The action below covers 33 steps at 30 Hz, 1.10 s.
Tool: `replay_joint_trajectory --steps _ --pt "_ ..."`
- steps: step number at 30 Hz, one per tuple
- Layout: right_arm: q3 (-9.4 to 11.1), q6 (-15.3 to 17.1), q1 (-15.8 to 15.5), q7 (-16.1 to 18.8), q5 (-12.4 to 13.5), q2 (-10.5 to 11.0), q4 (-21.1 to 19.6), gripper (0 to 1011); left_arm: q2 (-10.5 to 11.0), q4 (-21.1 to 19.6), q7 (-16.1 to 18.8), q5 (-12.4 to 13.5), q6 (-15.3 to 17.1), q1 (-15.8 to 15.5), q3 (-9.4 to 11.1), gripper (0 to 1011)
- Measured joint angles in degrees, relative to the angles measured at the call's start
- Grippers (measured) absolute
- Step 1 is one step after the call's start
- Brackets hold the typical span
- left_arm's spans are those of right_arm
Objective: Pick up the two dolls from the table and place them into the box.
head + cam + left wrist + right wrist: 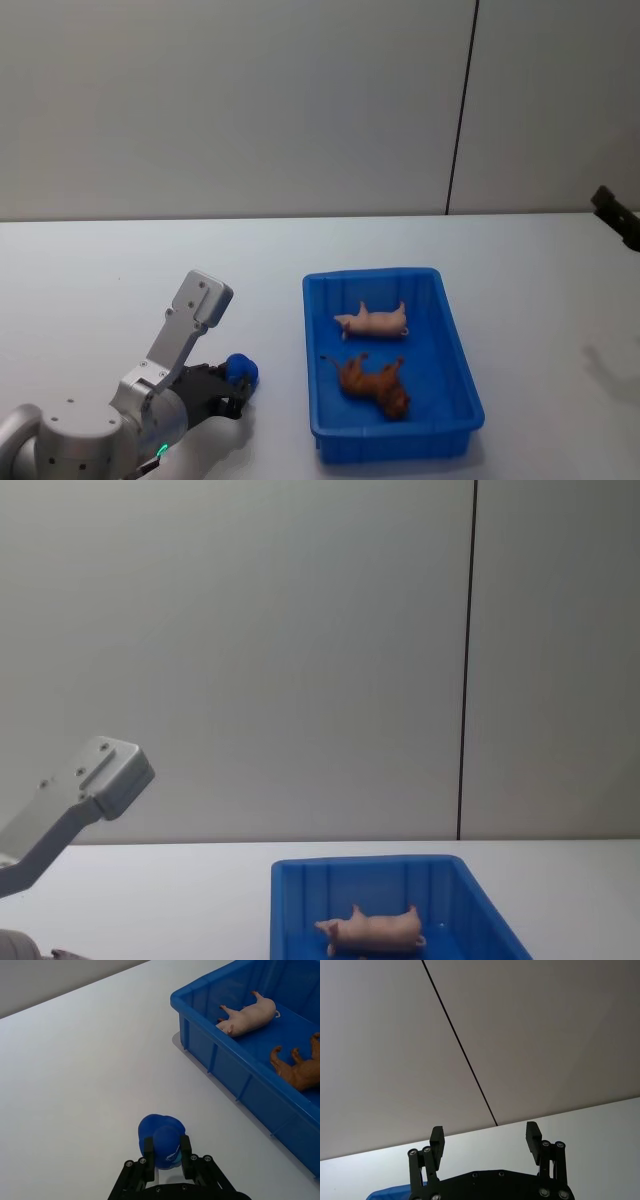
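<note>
Both dolls, pink pig (374, 321) and brown one (375, 383), lay in box (461, 365); task not yet complete. Left tool (165, 1148) clenched on blue ball (161, 1137) over desk (100, 280); right tool (485, 1141) released, far right. Next: lift blue ball.

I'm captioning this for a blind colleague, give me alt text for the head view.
Both dolls, the pink pig and the brown animal, lie in the blue box on the white table. The left gripper, beside the box, is shut on a blue object.
</note>
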Motion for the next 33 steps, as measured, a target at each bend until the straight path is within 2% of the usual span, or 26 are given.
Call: replay_joint_trajectory --steps 9,23,28,33 --pt "0.0 0.0 0.0 0.0 0.0 0.0 0.0 1001 0.0 -0.2 0.9 -0.2 -1.4 0.1 -0.3 269" --pt "0.0 0.0 0.0 0.0 0.0 0.0 0.0 1001 0.0 -2.6 4.2 -2.2 -8.0 0.0 -1.9 188" --pt "0.0 0.0 0.0 0.0 0.0 0.0 0.0 1001 -0.3 -3.4 4.2 -2.9 -10.3 -0.8 -2.5 161" --pt "0.0 0.0 0.0 0.0 0.0 0.0 0.0 1001 -0.9 -4.1 2.7 -3.7 -12.6 -2.1 -3.0 133"
